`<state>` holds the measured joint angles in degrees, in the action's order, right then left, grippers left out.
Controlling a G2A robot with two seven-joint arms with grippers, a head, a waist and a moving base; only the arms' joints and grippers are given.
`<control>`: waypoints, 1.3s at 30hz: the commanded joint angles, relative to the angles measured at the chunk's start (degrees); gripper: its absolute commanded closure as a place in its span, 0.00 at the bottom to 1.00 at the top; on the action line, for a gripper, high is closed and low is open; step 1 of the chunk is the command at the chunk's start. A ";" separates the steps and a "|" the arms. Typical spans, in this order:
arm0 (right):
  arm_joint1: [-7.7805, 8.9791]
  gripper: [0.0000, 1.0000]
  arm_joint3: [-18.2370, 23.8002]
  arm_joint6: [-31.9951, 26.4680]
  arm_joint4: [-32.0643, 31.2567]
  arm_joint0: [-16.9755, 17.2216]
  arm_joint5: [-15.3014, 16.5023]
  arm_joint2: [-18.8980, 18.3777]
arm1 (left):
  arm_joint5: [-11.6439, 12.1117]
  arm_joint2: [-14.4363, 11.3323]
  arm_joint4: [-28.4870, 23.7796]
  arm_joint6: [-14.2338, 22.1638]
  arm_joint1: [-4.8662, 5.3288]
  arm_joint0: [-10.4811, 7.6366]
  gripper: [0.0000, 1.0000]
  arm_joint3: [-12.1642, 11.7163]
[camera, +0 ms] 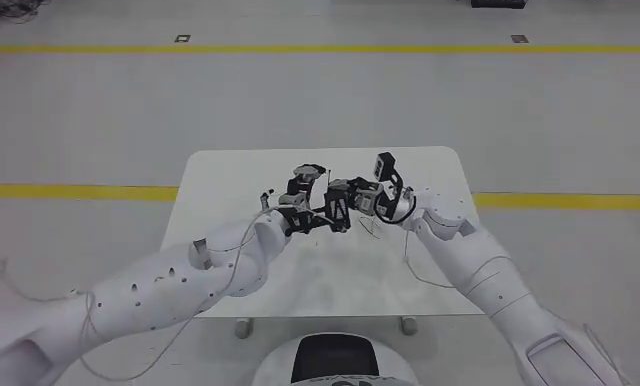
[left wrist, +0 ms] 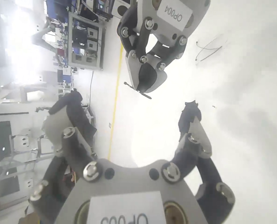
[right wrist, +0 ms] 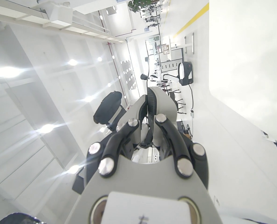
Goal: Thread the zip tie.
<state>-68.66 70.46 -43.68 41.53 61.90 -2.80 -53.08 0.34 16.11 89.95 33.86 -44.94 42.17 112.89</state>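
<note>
I have two grippers over the middle of one table (camera: 215, 186), well in from its edges. My right gripper (left wrist: 144, 87) is closed tight on one zip tie (left wrist: 147, 96), whose ends stick out on either side of the grip. My left gripper (left wrist: 129, 108) is spread wide and holds nothing, near the tie but apart from it. Loose ties (left wrist: 210, 50) lie on the table nearby; I cannot count them.

Zip tie (left wrist: 145, 95) midsection within right gripper (left wrist: 141, 87).
</note>
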 commanded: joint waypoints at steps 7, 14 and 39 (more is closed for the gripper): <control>-0.05 1.00 0.68 1.01 -0.11 0.55 0.17 -0.08 | -2.05 -1.12 0.00 -1.20 -0.04 -0.65 0.00 -0.81; -0.11 1.00 2.50 4.56 -2.17 1.57 -0.53 -0.91 | -0.34 -1.37 0.00 -3.65 0.12 -0.80 0.03 -1.61; -0.69 1.00 4.39 6.36 -4.28 3.36 -1.16 -2.91 | -2.81 -6.37 0.00 -2.61 0.22 -5.07 0.78 -1.57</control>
<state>-69.31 74.87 -37.33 37.32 65.28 -3.92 -55.99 -2.46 9.74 89.95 31.21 -44.70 37.09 111.32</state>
